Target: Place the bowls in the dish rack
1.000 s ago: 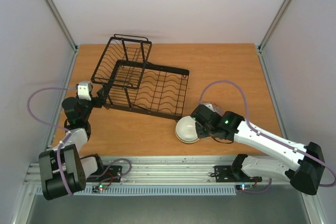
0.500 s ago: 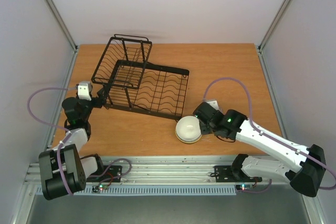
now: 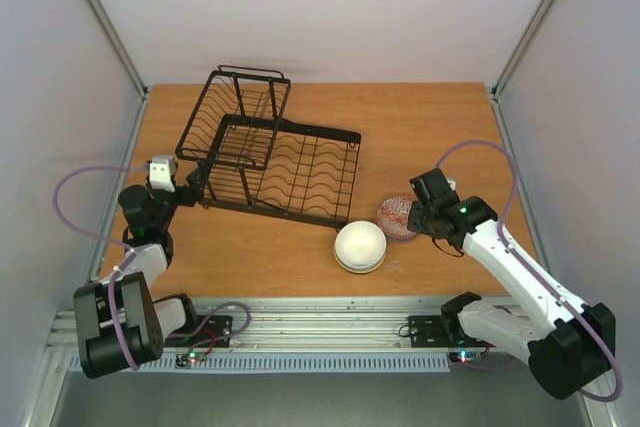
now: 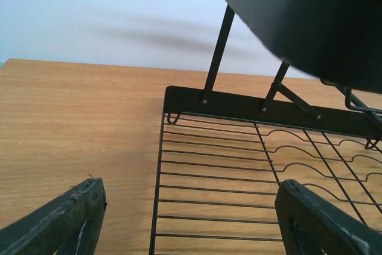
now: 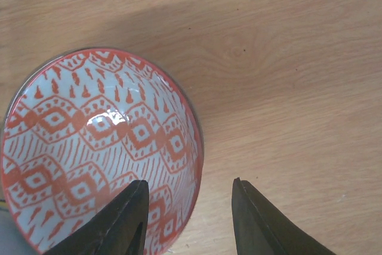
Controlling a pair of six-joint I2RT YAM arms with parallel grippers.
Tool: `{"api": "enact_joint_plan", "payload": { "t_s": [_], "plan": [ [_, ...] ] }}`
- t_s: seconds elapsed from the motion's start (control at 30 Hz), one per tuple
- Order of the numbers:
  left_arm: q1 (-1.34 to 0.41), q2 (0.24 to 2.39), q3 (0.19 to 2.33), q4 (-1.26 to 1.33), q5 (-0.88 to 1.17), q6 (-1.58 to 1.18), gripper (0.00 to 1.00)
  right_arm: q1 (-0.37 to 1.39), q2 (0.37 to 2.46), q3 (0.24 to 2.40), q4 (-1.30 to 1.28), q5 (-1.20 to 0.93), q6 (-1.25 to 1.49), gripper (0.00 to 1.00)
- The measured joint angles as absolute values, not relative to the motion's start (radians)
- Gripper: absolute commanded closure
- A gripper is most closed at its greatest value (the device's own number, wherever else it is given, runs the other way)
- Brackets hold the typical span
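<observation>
Three bowls are in sight on the wooden table (image 3: 440, 117), all off the dish rack (image 3: 290, 172). The rack is the largest thing there: a black wire tray with wavy wires, lying at a slant, with its taller basket section (image 3: 235, 117) at the far-left end.

The right arm (image 3: 510, 267) reaches in from the near right of the rack and ends just short of its near-right corner. The left arm (image 3: 145, 232) stands folded at the rack's near-left corner.

The cream-white bowl (image 3: 360, 245) sits stacked on another bowl just in front of the rack's near-right corner, close to the frame but apart from it. From above it reads as a dome, so it may be upside down, though the view is too coarse to be sure. The red-and-white bowl (image 3: 396, 217) rests upright just beside it, on the side away from the rack, its patterned inside facing up.

The right gripper (image 5: 188, 183) hangs over that bowl's edge with its jaws apart: one finger is above the patterned inside, the other above bare wood, and the rim runs between them ungripped.

The left gripper (image 4: 191, 186) is at the rack's near-left end, jaws spread wide, with the edge of the rack's wire floor lying between the fingers (image 4: 65, 219) and nothing clamped.
</observation>
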State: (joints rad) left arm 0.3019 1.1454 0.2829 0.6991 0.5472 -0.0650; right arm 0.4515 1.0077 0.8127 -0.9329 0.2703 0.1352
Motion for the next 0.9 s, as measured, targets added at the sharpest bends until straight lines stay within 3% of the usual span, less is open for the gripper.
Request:
{"api": "enact_joint_plan", "payload": {
  "t_s": [0.3, 0.43, 0.57, 0.9],
  "plan": [
    [0.302, 1.185, 0.283, 0.699, 0.581, -0.061, 0.21, 0.356, 1.12, 0.8, -0.82, 0.189, 0.083, 0.64],
    [0.302, 1.19, 0.283, 0.699, 0.589, -0.061, 0.21, 0.338, 1.164, 0.799, -0.787, 0.173, 0.065, 0.73],
    [0.302, 1.19, 0.283, 0.699, 0.592, -0.059, 0.21, 0.331, 1.17, 0.794, -0.774, 0.163, 0.053, 0.88],
    [0.302, 1.19, 0.283, 0.699, 0.594, -0.058, 0.21, 0.326, 1.119, 0.805, -0.83, 0.158, 0.034, 0.99]
  ]
}}
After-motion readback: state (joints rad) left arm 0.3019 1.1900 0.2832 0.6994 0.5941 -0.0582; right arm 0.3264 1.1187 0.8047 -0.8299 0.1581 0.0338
